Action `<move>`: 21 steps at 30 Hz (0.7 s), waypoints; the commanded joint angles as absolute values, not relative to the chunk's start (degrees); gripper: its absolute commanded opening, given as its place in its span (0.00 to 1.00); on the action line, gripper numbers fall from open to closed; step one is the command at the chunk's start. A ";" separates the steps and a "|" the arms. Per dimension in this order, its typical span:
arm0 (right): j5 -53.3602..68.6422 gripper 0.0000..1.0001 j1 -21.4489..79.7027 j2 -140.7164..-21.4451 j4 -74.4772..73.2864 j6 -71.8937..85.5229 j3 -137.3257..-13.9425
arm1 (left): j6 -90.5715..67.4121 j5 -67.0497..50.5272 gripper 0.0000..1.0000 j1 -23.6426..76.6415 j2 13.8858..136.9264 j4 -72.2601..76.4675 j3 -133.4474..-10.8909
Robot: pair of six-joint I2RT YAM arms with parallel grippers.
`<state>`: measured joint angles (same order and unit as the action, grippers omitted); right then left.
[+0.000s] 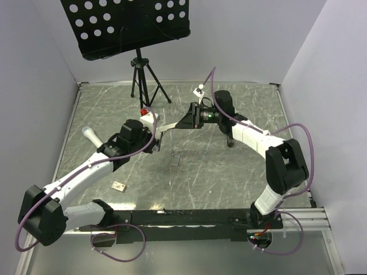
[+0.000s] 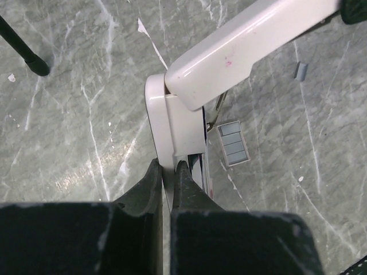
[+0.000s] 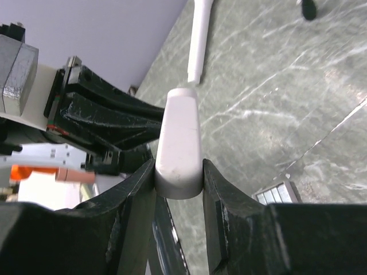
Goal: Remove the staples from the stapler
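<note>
Stapler hangs in the air above the middle of the marbled table, carried between the two arms. The left gripper has its left end. In the left wrist view the two dark fingers are pressed almost together on a thin pale part of the stapler. From there the long pale top piece angles away to the upper right. The right gripper has the right end. Its jaws are set narrow, with one finger on each side of the rounded pale top of the stapler, and they are closed against it.

The staples lie flat on the table, a little nearer than the stapler and just right of the left gripper. From the left wrist they show as a short grey banded strip on the surface beside the stapler's body, clear of the fingers. A corner of the strip peeks out past the right finger. A small grey piece lies apart from it.

Farther out, a small tan block sits on the table at the near left. A short white cylinder lies at the left beside the left arm. At the far side stands a black tripod stand bearing a perforated black plate.
</note>
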<state>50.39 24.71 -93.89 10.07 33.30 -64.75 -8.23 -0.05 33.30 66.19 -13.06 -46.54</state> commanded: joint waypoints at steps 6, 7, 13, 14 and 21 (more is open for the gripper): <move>50.36 0.40 23.03 -100.02 13.35 28.65 -72.60 | -5.80 3.06 0.01 36.47 65.65 -15.11 -46.75; 50.27 0.40 23.03 -100.28 13.88 28.48 -72.16 | -6.06 4.03 0.01 36.56 66.00 -15.12 -46.93; 52.73 0.38 22.50 -105.45 19.68 28.38 -72.68 | -7.46 18.26 0.01 39.02 68.37 -17.21 -50.17; 53.26 0.38 22.15 -106.60 21.95 29.08 -72.95 | -8.08 20.20 0.01 39.98 68.90 -18.18 -51.06; 58.79 0.35 21.80 -116.18 45.45 40.32 -71.99 | -12.65 29.96 0.01 44.73 71.36 -21.61 -55.45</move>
